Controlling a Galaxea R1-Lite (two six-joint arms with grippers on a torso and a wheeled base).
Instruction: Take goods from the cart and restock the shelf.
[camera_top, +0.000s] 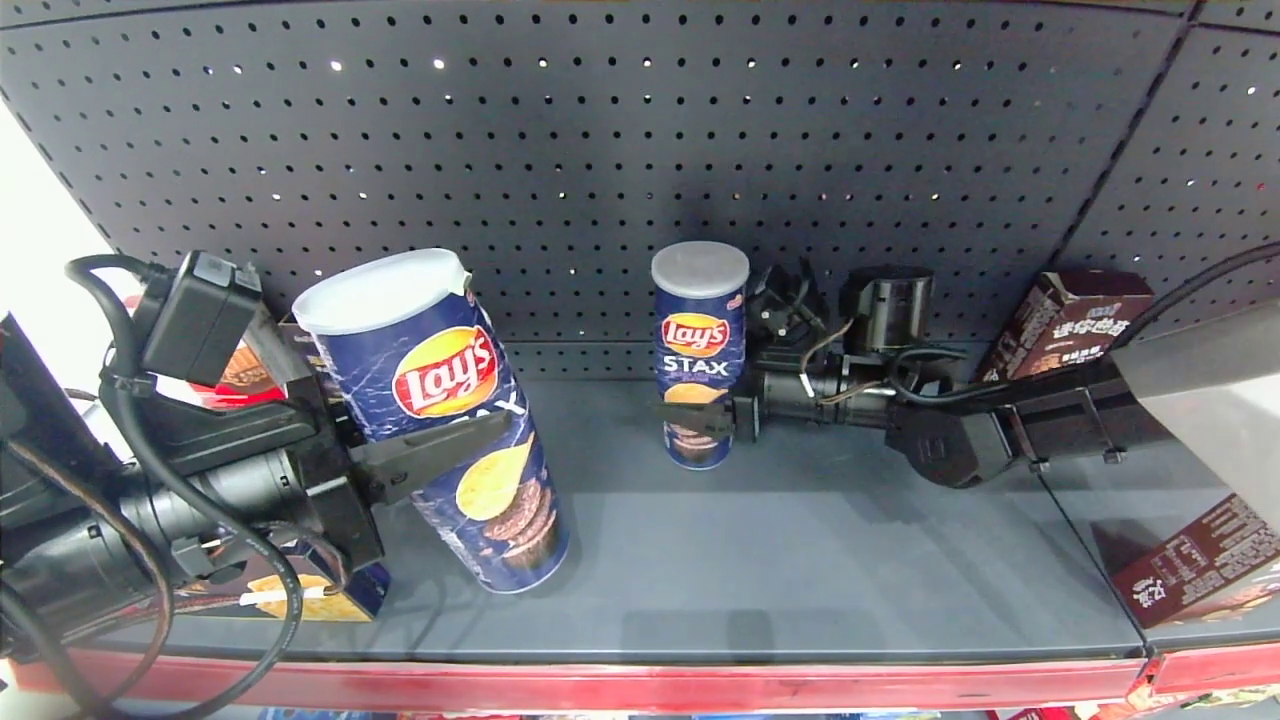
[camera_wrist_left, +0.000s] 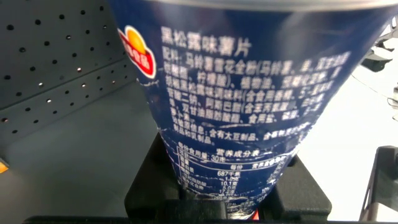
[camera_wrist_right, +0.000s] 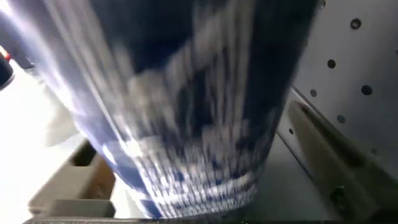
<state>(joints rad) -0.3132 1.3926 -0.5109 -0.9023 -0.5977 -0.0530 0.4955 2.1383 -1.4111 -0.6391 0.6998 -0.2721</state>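
A tall blue chip can (camera_top: 430, 390) with a white lid leans at the left of the grey shelf (camera_top: 800, 560), lid tipped toward the left. My left gripper (camera_top: 400, 450) is shut on its middle, and its printed back (camera_wrist_left: 236, 112) looms close in the left wrist view. I cannot tell whether its base touches the shelf. A second, same-looking blue can (camera_top: 698, 340) stands upright at the back centre. My right gripper (camera_top: 705, 418) comes in from the right and is open around its lower half; the can (camera_wrist_right: 186, 112) sits between the fingers (camera_wrist_right: 323, 149) in the right wrist view.
A perforated back panel (camera_top: 640, 150) closes the shelf behind. Brown boxes stand at the back right (camera_top: 1075, 325) and lie at the front right (camera_top: 1200, 565). A blue-and-yellow box (camera_top: 300, 600) and a red pack (camera_top: 235, 385) sit under my left arm. A red lip (camera_top: 640, 685) edges the front.
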